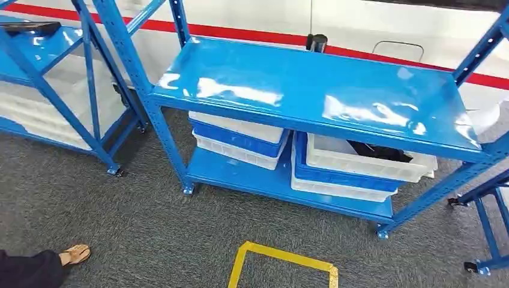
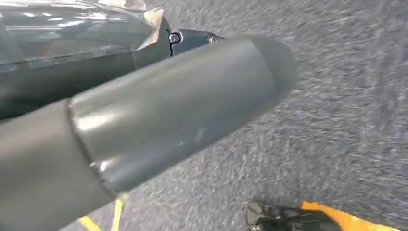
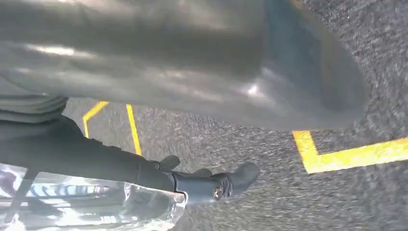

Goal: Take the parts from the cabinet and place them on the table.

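Left robot hand [image 2: 159, 110] and right robot hand [image 3: 202, 82] hang low — floorward.

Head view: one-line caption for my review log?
Blue shelving rack with stacked white and blue bins on its lower shelf, yellow floor tape in front.

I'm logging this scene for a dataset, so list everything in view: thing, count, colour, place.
Rack: one, blue, centre, top shelf bare.
Second rack: one, blue, left.
Third rack: one, blue, right edge.
Bins: stacked, white and blue, lower shelf left.
Bins: stacked, white and blue, lower shelf right; top one holds dark parts.
Floor tape: yellow, on grey carpet.
Person's foot: one, sandalled, bottom left.
Left hand: grey, over carpet.
Right hand: grey, over carpet.
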